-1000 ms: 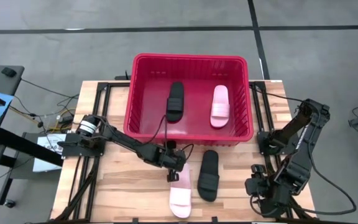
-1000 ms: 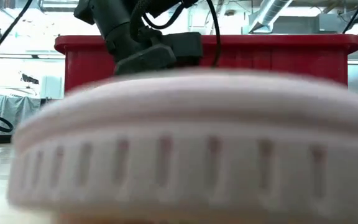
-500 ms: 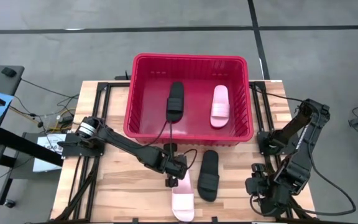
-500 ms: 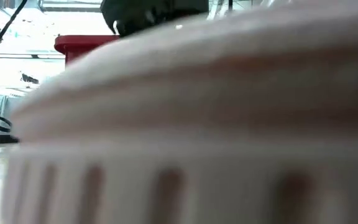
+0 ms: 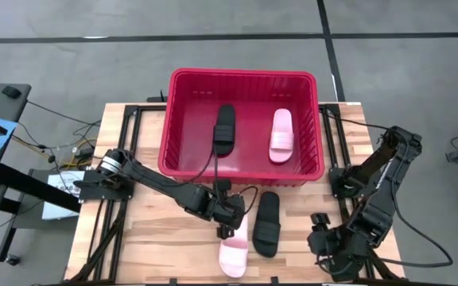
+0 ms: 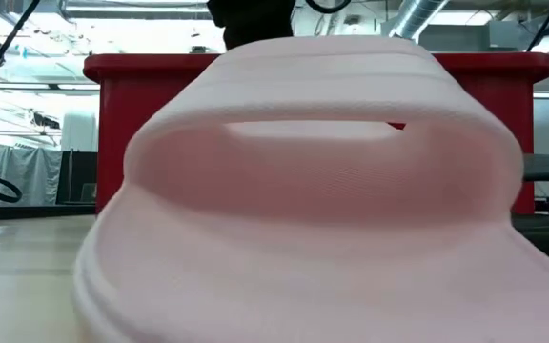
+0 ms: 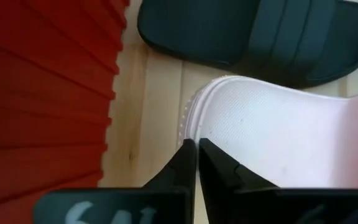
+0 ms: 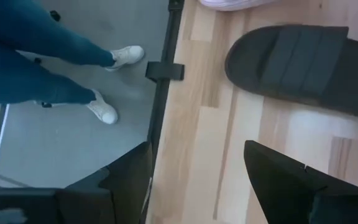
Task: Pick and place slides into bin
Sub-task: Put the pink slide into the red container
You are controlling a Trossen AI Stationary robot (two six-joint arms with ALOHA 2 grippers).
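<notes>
A light pink slide (image 5: 234, 250) lies on the table near its front edge and fills the low view (image 6: 322, 191). My left gripper (image 5: 227, 222) is shut at its far end. A black slide (image 5: 266, 225) lies flat on its sole just to the right. The red bin (image 5: 245, 73) stands at the far middle with one black slide (image 5: 224, 129) and one pink slide (image 5: 281, 135) lying on its floor. My right gripper (image 8: 197, 180) is open and empty, high over the table's near right part (image 5: 318, 238), to the right of the black slide (image 8: 303, 62). My left gripper (image 7: 195, 155) is closed on the rim of the pink slide's far end (image 7: 194, 121), its two fingers almost meeting. The fingers come from the far left, slanting down. The slide's far end seems raised, and its near strap end (image 6: 322, 86) stays low by the table.
The bin's near wall (image 7: 42, 93) stands close behind my left gripper. The black slide (image 7: 253, 31) lies right beside the pink one. Black frame rails run along both table sides. A person's legs (image 8: 55, 68) stand on the floor past the table's edge.
My left gripper has lifted the pink slide's far end. The slide first slid closer to the low camera; now its far end is tipped up, so the strap opening and footbed show. My right arm has shifted slightly toward the black slide.
</notes>
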